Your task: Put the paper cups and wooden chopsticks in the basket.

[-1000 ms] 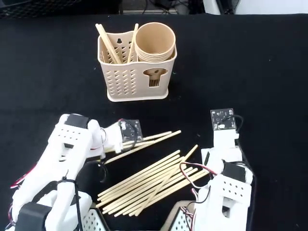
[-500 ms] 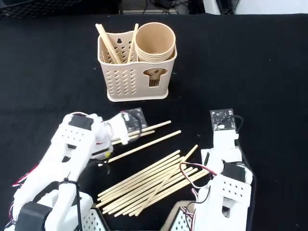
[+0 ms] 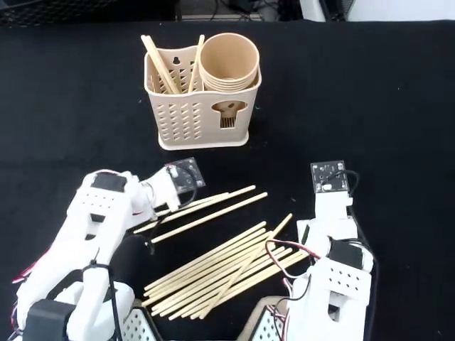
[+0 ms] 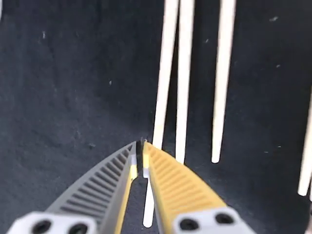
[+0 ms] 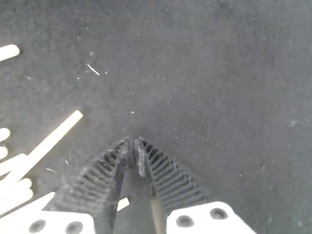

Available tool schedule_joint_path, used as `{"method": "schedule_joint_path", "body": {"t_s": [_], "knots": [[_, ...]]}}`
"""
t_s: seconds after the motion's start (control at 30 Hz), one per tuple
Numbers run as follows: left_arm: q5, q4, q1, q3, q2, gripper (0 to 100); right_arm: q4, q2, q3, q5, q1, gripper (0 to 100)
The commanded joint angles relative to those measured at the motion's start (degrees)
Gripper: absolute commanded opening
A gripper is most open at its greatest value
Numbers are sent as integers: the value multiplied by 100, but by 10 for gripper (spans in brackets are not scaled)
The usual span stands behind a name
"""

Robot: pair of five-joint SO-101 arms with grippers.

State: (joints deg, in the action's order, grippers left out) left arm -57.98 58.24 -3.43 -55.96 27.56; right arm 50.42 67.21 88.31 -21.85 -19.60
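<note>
The paper cups [image 3: 229, 60] and some chopsticks [image 3: 158, 62] are already standing in the basket [image 3: 192, 117] at upper centre, while many loose chopsticks [image 3: 220, 273] are lying at lower centre, the left gripper [image 4: 141, 158] and right gripper [image 5: 132, 151] both pressed together.

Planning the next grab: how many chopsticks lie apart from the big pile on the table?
3: two chopsticks side by side at the left hand, a third between them and the pile. None seem hidden.

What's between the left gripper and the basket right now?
Nothing. In the high view, the black table between the left gripper and the basket is bare.
</note>
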Motion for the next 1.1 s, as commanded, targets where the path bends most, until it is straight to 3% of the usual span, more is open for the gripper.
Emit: {"method": "schedule_joint_path", "body": {"t_s": [0.0, 0.23, 0.5, 0.8, 1.07], "knots": [[0, -334, 136, -31, 18, 41, -97, 75, -22, 35, 79, 13], [431, -352, -453, 75, 18, 237, -97, 75, -22, 35, 79, 13], [457, -396, -857, 259, -273, 202, -97, 75, -22, 44, 79, 13], [642, -141, -901, 1297, -2092, 202, -97, 75, -13, 44, 79, 13], [651, -97, -910, 1130, -1837, 189, -97, 75, -13, 26, 79, 13]]}}
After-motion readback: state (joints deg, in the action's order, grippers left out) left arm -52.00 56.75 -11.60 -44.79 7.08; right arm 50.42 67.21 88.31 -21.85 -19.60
